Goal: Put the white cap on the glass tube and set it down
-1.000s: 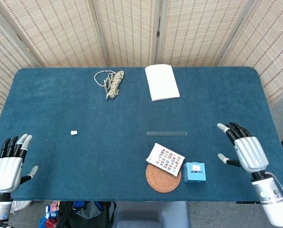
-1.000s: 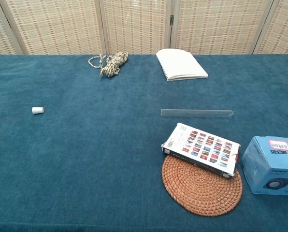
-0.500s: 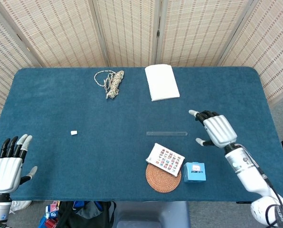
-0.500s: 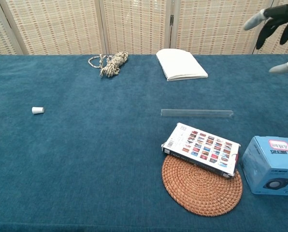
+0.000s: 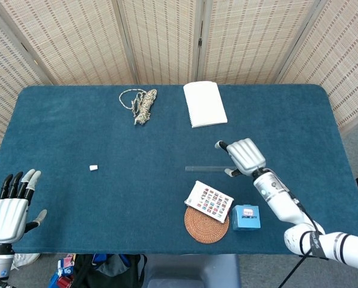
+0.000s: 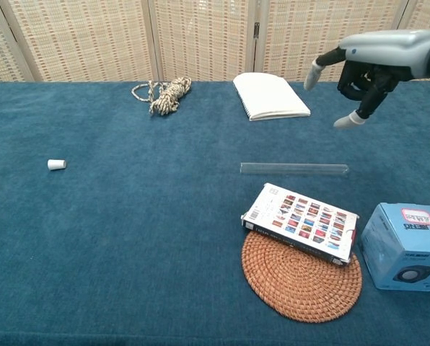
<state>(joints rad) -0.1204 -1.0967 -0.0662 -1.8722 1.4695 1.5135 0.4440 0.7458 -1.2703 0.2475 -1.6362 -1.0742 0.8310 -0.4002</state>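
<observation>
**Step in hand: reaching for the glass tube**

The right hand point(image 6: 370, 68) hangs above the table point(image 5: 65, 126), over the right end of the glass tube point(image 6: 294, 169), palm down and not touching it. Its fingers point(image 6: 314, 74) are apart and partly curled, and nothing is held in them. The tube lies flat on the cloth, lengthwise left to right, just behind the card box point(image 6: 300, 223) that rests on the woven coaster point(image 6: 301, 288).

The white cap point(image 6: 56, 164) lies by itself well to the left, far from the tube. The left hand point(image 5: 9, 207) sits at the near left corner of the table with its fingers extended and apart, empty, and well short of the cap.

Judged state of the task: nothing has been picked up yet; this is the approach to the tube.

What the next move calls for:

1. Lower the right hand onto the tube and close the fingers around it (the tube is thin, clear and round, so it may roll or slip on the cloth).
2. Keep clear of the card box and the blue box point(image 6: 406, 246) nearby.
3. Bring the left hand forward to the cap.
</observation>
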